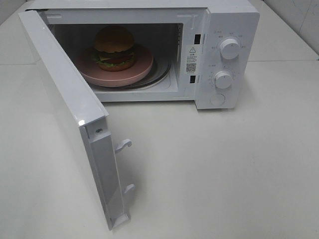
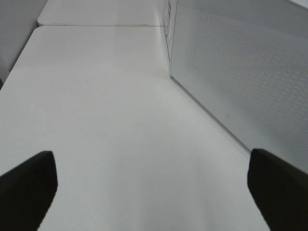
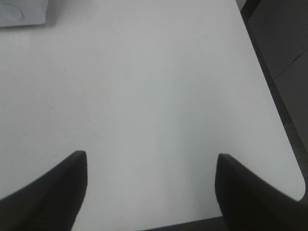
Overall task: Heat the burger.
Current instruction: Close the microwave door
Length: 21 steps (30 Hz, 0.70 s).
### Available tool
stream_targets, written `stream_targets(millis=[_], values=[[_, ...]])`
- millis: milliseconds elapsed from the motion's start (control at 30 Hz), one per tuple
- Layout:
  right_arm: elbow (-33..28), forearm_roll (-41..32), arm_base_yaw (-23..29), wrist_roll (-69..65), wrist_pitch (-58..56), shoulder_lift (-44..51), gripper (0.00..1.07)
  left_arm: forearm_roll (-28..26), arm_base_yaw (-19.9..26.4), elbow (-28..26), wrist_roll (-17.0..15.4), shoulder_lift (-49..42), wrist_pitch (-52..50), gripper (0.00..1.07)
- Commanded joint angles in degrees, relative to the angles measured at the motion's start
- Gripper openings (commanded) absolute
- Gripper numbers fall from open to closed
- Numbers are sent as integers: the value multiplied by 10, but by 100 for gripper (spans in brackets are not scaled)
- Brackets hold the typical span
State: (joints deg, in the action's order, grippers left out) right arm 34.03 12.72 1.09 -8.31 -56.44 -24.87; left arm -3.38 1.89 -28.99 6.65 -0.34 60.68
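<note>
The burger (image 1: 114, 48), brown bun with green lettuce, rests on a round pink plate (image 1: 140, 68) inside the white microwave (image 1: 234, 20), on its glass turntable. The microwave door (image 1: 70, 99) is swung wide toward the front left. Neither arm appears in the exterior high view. In the left wrist view my left gripper (image 2: 151, 185) is open over bare table, with the door's perforated outer face (image 2: 240, 67) beside it. My right gripper (image 3: 149, 185) is open above the white table (image 3: 144, 86), nothing between its fingers.
Two knobs (image 1: 229, 48) (image 1: 223, 79) and a round button (image 1: 217, 99) sit on the microwave's right panel. Door latch hooks (image 1: 123, 145) stick out from the door edge. The table's right edge and rounded corner (image 3: 296, 185) show in the right wrist view.
</note>
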Motion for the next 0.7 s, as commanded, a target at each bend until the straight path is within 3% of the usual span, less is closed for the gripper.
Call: stream_targets(millis=[33,467,700], values=[[-17,-1,-3,-5,-11,50,71,-1,1,1,-3,-11,-7,101],[-46,-7,-3,16,3,184,70,-1,1,1,-3,-11,-7,101],[-54,-30,-3,49,-7,270,64,-1,1,1,-3,-11,-7,101]])
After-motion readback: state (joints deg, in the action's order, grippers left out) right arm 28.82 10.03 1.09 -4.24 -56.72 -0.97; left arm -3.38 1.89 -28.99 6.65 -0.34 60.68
